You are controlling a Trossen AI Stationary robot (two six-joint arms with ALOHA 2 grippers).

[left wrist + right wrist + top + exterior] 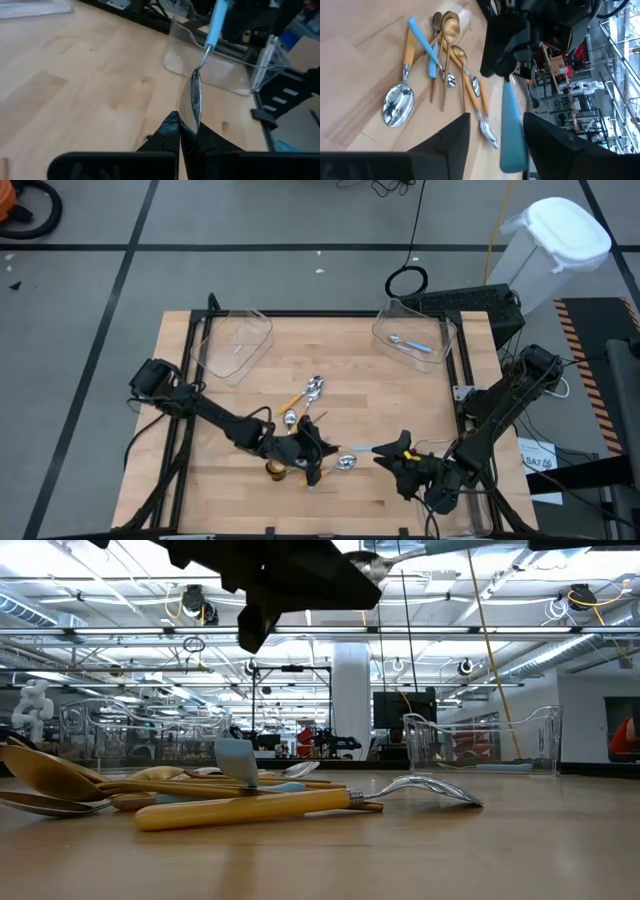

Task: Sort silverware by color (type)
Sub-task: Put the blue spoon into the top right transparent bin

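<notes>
My left gripper (320, 460) is shut on a spoon with a silver bowl and a light blue handle (512, 130), held above the table's near middle. My right gripper (496, 120) stands open at the handle's free end. One finger is on each side of the handle, with a gap on one side only. A loose pile of spoons (440, 65) lies flat on the wood under and behind the left gripper: orange-handled, blue-handled and gold. In the low view the pile (250, 805) fills the foreground. My left gripper pinches the spoon's silver bowl (195, 102) between its two fingers, the bowl standing edge-on in the gap. The fingers come from the table's left, slanting a little downward, along the spoon. The spoon is lifted clear, and its blue handle (216, 25) points away toward my right gripper.
A clear bin (235, 340) stands at the far left. Another clear bin (440, 330) at the far right holds one blue-handled spoon (410, 343). A black frame (462, 370) borders the table's edges. Bare wood lies between the bins and the pile.
</notes>
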